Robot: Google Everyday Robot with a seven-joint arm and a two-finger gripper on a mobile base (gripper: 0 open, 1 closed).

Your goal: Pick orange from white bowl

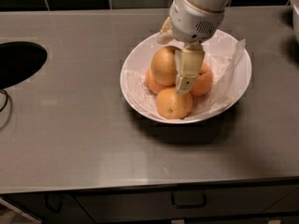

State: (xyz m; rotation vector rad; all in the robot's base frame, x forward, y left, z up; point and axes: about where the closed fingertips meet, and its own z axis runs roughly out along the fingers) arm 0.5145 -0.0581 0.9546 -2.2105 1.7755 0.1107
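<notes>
The white bowl (135,66) with its crinkled liner sheet (229,69) sits on the steel counter, right of centre. The orange (163,64), the largest and palest fruit, lies on top of three smaller, deeper-orange fruits (174,103). My gripper (172,64) comes down from the top of the view and straddles the orange. One beige finger (188,71) hovers over its right side. The other finger (164,32) shows at its back left. The fingers are open around the orange, which still rests on the pile.
A dark sink opening (18,62) is cut into the counter at the left, with a thin cable (4,104) beside it. Dark tiles run along the back. A drawer handle (188,200) sits below the counter's front edge. A white object (295,13) stands at the far right.
</notes>
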